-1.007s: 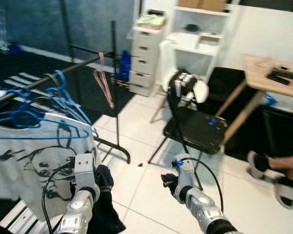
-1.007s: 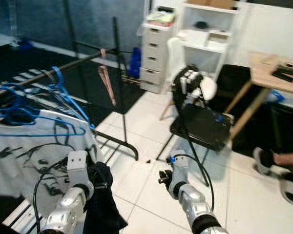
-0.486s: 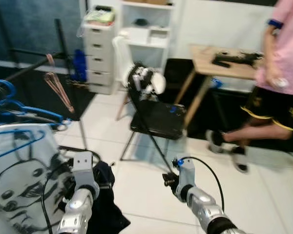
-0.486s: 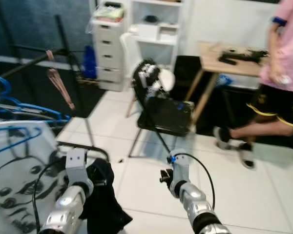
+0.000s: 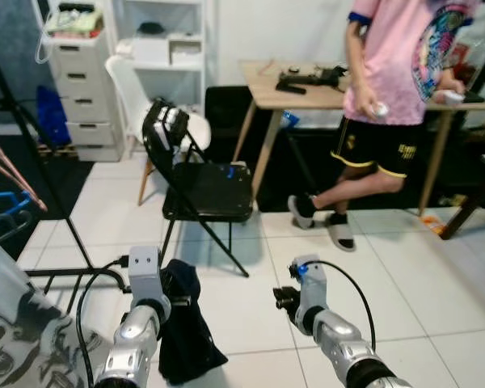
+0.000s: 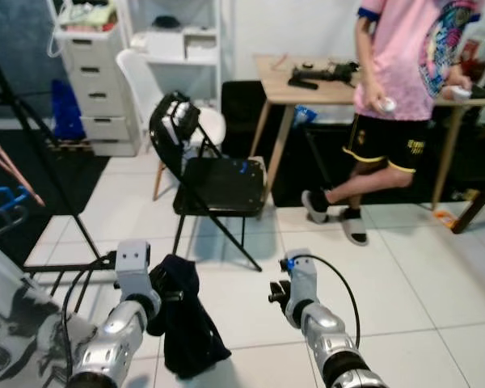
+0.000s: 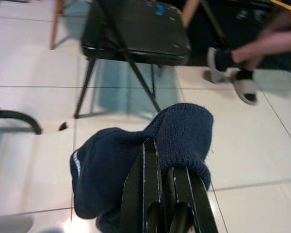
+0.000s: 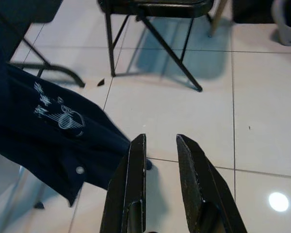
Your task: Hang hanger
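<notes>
The left gripper [image 7: 167,194] is clamped on a dark navy garment [image 5: 186,331], its two black fingers pressed together through the knitted fabric. The garment hangs from the grip down toward the white tiled floor [image 5: 436,283], in front of the robot and slightly to its left. A pale printed motif shows on the cloth in the right wrist view [image 8: 63,114].

The right gripper [image 8: 160,179] is held low over the tiles, to the right of the garment, its fingers narrowly parted with nothing between them.

At the far left edge, blue hangers [image 5: 4,212] are partly visible, with a white printed shirt [image 5: 16,339] below them; the slanted black pole of a clothes rack [image 5: 40,174] stands just beside them.

Ahead stands a black folding chair [image 5: 206,190], and behind it a white chair [image 5: 133,85] and a drawer unit [image 5: 77,81]. A person in a pink shirt [image 5: 396,56] stands at a wooden table [image 5: 307,93], well apart from both grippers.
</notes>
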Motion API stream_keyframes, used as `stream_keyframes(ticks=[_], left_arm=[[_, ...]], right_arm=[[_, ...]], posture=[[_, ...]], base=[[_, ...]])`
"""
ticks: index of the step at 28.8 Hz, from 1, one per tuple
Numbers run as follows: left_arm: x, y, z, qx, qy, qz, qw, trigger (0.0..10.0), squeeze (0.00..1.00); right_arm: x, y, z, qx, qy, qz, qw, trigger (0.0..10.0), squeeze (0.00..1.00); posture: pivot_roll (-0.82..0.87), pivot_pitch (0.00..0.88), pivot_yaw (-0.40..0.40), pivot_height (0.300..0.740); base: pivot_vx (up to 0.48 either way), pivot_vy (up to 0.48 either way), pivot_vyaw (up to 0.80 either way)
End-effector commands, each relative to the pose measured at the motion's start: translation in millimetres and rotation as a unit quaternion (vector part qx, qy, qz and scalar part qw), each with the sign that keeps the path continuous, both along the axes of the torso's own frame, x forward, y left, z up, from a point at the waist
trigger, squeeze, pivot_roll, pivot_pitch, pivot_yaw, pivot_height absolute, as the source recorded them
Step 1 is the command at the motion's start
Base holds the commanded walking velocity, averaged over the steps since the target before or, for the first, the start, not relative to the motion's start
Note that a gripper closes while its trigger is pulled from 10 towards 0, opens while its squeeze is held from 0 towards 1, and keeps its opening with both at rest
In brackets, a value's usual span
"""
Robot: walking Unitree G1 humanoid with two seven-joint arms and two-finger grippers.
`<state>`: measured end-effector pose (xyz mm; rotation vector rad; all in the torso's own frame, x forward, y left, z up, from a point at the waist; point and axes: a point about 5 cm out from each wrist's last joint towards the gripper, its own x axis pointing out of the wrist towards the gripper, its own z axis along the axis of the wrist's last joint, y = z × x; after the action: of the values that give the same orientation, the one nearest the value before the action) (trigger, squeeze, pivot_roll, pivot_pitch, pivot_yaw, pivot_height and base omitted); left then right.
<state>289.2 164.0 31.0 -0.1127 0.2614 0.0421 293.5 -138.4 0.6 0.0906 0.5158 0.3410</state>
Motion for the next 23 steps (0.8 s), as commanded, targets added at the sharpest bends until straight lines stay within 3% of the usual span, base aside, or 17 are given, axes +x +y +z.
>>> stream_keyframes(ticks=[1, 14, 23], left_arm=[[2.5, -2.1, 4.7, 0.003, -0.016, -0.004, 1.000, 10.0, 0.00], [3.7, -2.8, 5.6, 0.011, -0.019, -0.009, 1.000, 10.0, 0.00], [3.5, -0.7, 5.9, 0.018, -0.020, -0.013, 1.000, 10.0, 0.00]], right_arm=[[-1.2, -3.2, -1.8, -0.006, 0.002, -0.002, 1.000, 10.0, 0.00], [-0.3, -2.4, -1.2, -0.010, -0.002, -0.003, 1.000, 10.0, 0.00], [-0.2, -1.3, -1.3, -0.011, -0.003, 0.001, 1.000, 10.0, 0.00]], posture=[[0.03, 0.007, -0.048, 0.740], [0.03, 0.011, -0.042, 0.740], [0.03, 0.009, -0.043, 0.740]], base=[[0.000, 0.000, -0.80], [0.000, 0.000, -0.80], [0.000, 0.000, 0.00]])
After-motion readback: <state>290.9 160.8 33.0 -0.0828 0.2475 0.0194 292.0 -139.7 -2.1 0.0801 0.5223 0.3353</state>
